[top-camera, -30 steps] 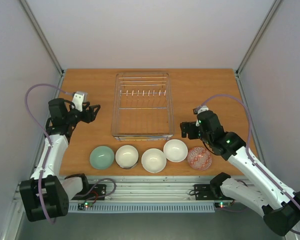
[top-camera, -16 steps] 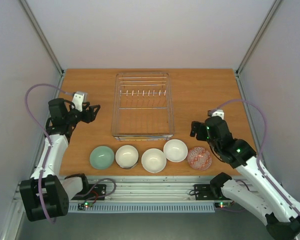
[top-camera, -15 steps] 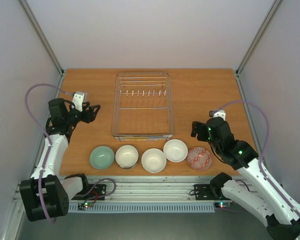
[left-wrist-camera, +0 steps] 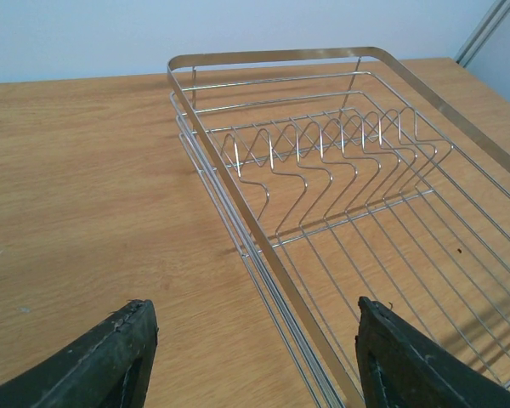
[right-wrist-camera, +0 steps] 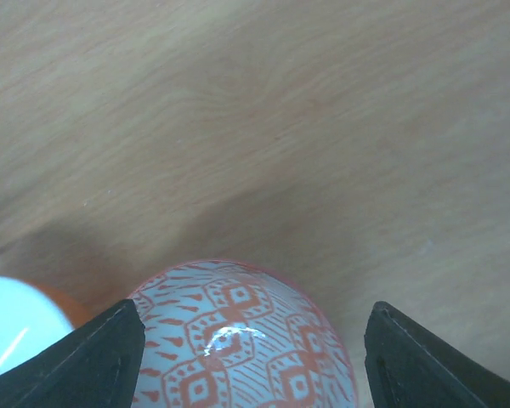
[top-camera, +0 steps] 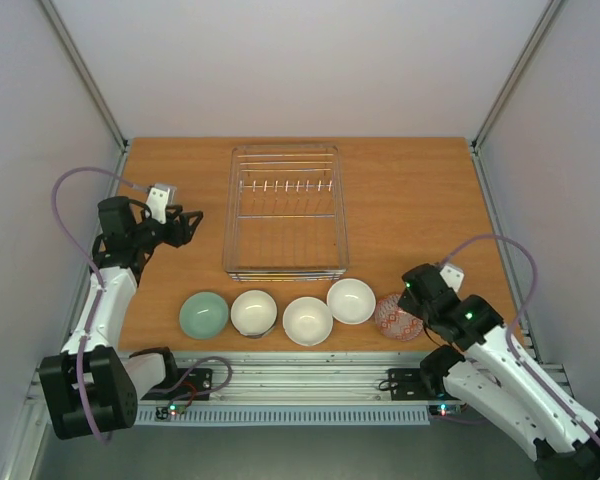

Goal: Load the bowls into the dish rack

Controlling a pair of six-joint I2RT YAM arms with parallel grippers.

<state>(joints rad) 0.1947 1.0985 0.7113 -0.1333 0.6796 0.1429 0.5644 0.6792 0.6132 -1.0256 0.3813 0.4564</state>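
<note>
Several bowls stand in a row near the table's front edge: a pale green bowl (top-camera: pixel 203 314), three white-inside bowls (top-camera: pixel 253 311) (top-camera: pixel 307 320) (top-camera: pixel 351 300), and a red-patterned bowl (top-camera: pixel 394 318) at the right end. The wire dish rack (top-camera: pixel 285 210) stands behind them with no bowls in it. My right gripper (top-camera: pixel 413 291) is open just above the red-patterned bowl (right-wrist-camera: pixel 238 340), its jaws on either side of the rim, not touching. My left gripper (top-camera: pixel 187 225) is open and empty, left of the dish rack (left-wrist-camera: pixel 323 170), pointing at its near left rim.
The right wrist view shows the neighbouring white bowl (right-wrist-camera: pixel 8 327), orange outside, at the lower left. Bare wooden table (top-camera: pixel 420 190) lies right of the rack. Grey walls and metal posts bound the table on three sides.
My right arm has pulled back toward the front edge. Its gripper moved from beside the rack's right corner to over the red-patterned bowl. The left arm has not moved.
</note>
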